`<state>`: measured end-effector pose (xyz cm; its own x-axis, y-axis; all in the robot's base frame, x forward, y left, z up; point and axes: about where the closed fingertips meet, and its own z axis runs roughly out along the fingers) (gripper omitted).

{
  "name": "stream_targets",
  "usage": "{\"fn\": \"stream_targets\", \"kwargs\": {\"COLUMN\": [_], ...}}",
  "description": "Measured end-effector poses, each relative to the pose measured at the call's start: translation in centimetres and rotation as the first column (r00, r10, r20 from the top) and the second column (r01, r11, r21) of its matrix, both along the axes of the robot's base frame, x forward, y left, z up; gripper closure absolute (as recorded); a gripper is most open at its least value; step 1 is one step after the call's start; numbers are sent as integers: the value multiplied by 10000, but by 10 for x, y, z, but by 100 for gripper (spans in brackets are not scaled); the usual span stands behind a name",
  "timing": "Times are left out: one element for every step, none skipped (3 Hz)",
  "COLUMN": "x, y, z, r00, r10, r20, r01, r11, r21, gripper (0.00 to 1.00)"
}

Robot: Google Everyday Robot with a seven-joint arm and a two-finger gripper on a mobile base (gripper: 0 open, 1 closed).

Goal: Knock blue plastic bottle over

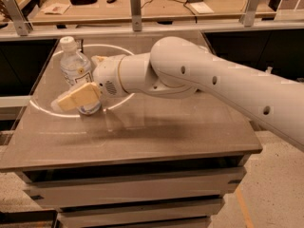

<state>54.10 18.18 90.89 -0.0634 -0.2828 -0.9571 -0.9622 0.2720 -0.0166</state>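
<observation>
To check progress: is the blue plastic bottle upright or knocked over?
Upright: blue plastic bottle stands, cap on top; gripper in front of its base.

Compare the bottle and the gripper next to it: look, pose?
Look: the blue plastic bottle is clear with a white cap and label, while the gripper is opaque tan. Pose: the bottle stands roughly upright, while the gripper lies near level, pointing left across the bottle's lower part. Shared: both are at the left side of the table, within the white ring.

Warm light glints off the table (142, 132), with soft shadow beneath the hand (71, 96) at the blue plastic bottle (73, 65).
</observation>
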Motion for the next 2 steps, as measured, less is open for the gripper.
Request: {"fn": "stream_targets", "kwargs": {"x": [-3,-2], "y": [16,23], "z": [-4,-9], "r00": [9997,9990], "r10": [128,-105], "r20": [-215,-440], "r01": [-121,143], "r11": [9995,9962], "r21": [295,856], "gripper": [0,18]}}
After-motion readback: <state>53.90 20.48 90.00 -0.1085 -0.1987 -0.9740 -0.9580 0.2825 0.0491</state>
